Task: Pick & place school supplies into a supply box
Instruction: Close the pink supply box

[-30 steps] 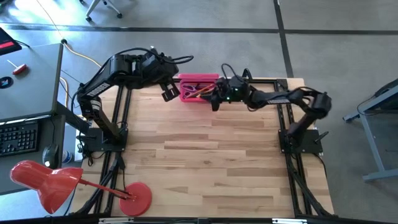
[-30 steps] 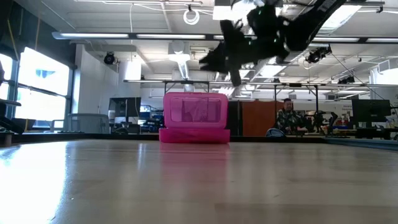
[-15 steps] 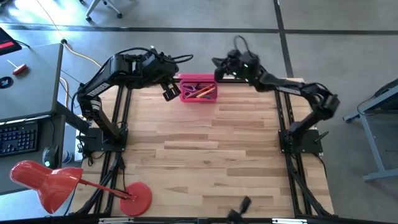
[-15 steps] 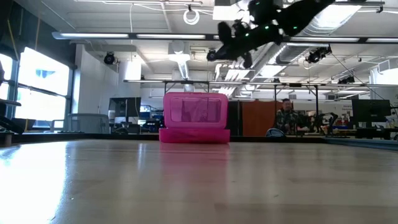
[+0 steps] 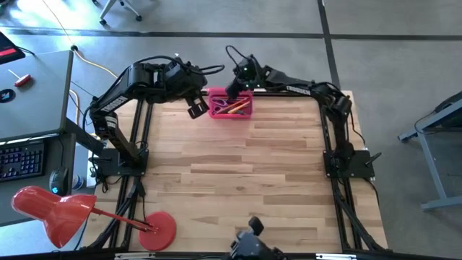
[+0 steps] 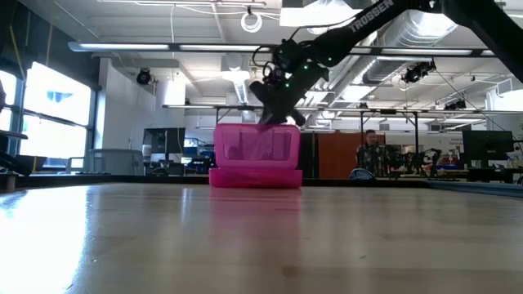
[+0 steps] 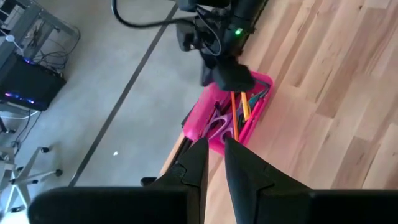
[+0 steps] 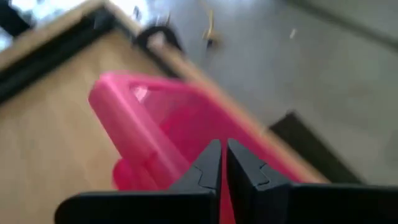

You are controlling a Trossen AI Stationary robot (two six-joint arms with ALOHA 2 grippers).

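The pink supply box (image 5: 231,107) stands at the table's far edge, its lid (image 6: 256,144) upright on the far side. Inside lie school supplies: orange, green and yellow pencils (image 7: 239,109) and purple-handled scissors (image 7: 217,124). My right gripper (image 5: 232,94) is shut and slants down at the lid's top edge (image 8: 143,124) from the far side. My left gripper (image 5: 196,110) hovers above the table just left of the box. Its fingers (image 7: 196,163) stand a narrow gap apart with nothing between them. My right gripper (image 6: 274,116) stands shut at the top edge of the upright lid, slanting down from the table's far side. Whether its fingertips touch the lid, I cannot tell.
A red desk lamp (image 5: 58,209) with a round base (image 5: 160,230) stands at the near left corner. A grey desk with a keyboard (image 5: 22,155) lies beyond the table's left edge. Bare wood (image 5: 245,180) stretches from the box to the near edge. A person (image 6: 374,155) sits far back in the room.
My right gripper has drawn back from over the box's right end, risen past the table's far edge, then swung left and come down behind the lid, tipping from steeply down to a shallower slant. The box and my left gripper have kept still.
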